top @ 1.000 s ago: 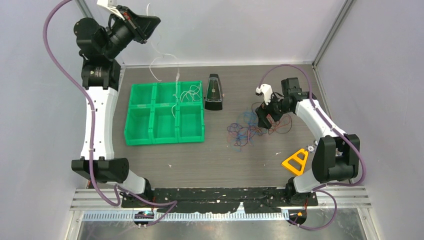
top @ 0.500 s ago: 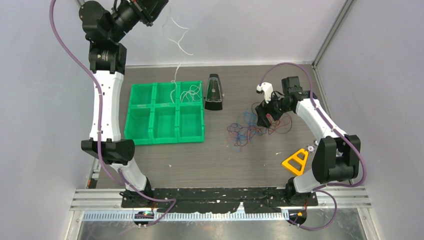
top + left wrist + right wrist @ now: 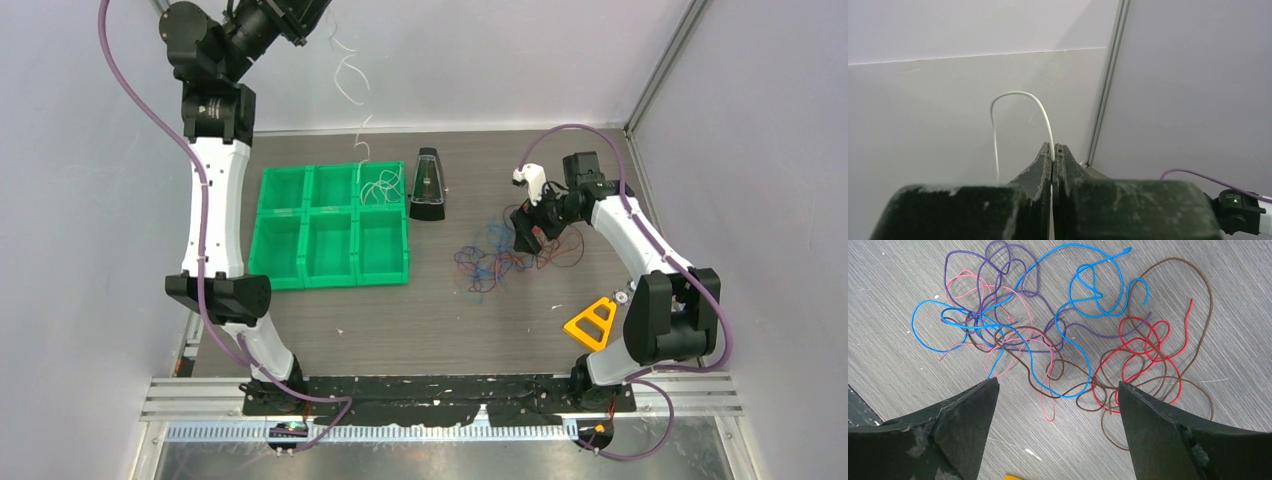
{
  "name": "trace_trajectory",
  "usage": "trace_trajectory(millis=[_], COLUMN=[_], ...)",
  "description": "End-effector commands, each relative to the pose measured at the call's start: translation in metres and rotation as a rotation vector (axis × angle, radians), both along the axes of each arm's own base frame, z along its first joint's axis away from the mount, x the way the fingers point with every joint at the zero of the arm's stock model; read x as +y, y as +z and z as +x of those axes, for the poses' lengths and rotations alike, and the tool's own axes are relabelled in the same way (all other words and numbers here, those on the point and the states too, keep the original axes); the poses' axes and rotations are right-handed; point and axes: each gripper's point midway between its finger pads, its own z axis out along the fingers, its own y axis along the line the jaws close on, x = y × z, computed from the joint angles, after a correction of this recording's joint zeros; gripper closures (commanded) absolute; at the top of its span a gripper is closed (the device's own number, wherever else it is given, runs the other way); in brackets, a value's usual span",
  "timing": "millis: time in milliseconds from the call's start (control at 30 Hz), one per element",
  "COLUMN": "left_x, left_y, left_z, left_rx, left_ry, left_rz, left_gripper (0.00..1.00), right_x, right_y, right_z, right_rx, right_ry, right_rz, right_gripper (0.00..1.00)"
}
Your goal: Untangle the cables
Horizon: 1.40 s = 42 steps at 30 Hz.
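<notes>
A white cable (image 3: 1020,93) is pinched high over the far-left corner of the bench (image 3: 430,325) by the left gripper (image 3: 1053,148) (likely to lift it free), while the right gripper (image 3: 1058,386) is held spread over the tangle (image 3: 1058,330) toward its right edge.

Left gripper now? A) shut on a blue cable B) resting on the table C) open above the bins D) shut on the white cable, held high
D: the left gripper is pinched shut on the white cable, high above the green bin tray.
</notes>
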Motion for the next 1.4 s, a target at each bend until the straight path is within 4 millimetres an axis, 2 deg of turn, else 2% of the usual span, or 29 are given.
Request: trace_trajectory(millis=[0,67,133,167,200,300,467,700,833,1033,1133,1233,1367], left_x=[-0.005,-0.01,-0.011,-0.012,-0.012,-0.011,-0.009,-0.011,0.006,0.034,0.05,0.049,0.027], left_y=[-0.005,-0.025,-0.055,-0.082,-0.1,-0.145,-0.208,-0.29,-0.328,-0.373,-0.401,-0.42,-0.44], left_z=[0.006,0.01,0.015,0.022,0.025,0.029,0.038,0.044,0.042,0.025,0.027,0.032,0.043], left_rx=[0.025,0.055,0.116,0.168,0.195,0.252,0.353,0.569,0.646,0.764,0.826,0.852,0.83], left_ry=[-0.038,-0.058,-0.061,-0.059,-0.054,-0.035,-0.009,-0.004,0.069,0.163,0.242,0.246,0.23], left_rz=[-0.063,-0.056,-0.042,-0.025,-0.004,0.049,0.123,0.12,0.198,0.361,0.482,0.6,0.786], left_gripper=[1.0,1.0,1.0,1.0,1.0,1.0,1.0,1.0,1.0,1.0,1.0,1.0,1.0], right_x=[0.002,0.002,0.001,0.0,0.0,-0.002,-0.005,-0.008,-0.012,-0.017,-0.017,-0.017,-0.018], right_y=[0.013,0.013,0.013,0.013,0.014,0.013,0.011,0.009,0.01,0.009,0.007,0.006,0.004], right_z=[0.009,0.008,0.007,0.006,0.005,0.003,-0.001,0.0,-0.002,-0.005,-0.006,-0.005,-0.005], right_rx=[-0.03,-0.03,-0.032,-0.031,-0.034,-0.033,-0.029,-0.024,-0.025,-0.026,-0.019,-0.013,-0.002], right_ry=[-0.003,-0.003,-0.005,-0.007,-0.009,-0.013,-0.015,-0.025,-0.031,-0.04,-0.038,-0.039,-0.038], right_rz=[0.019,0.019,0.019,0.019,0.022,0.021,0.017,0.011,0.002,-0.005,-0.007,-0.008,-0.012], right_gripper=[0.05,0.05,0.05,0.05,0.05,0.05,0.05,0.05,0.05,0.05,0.05,0.05,0.05])
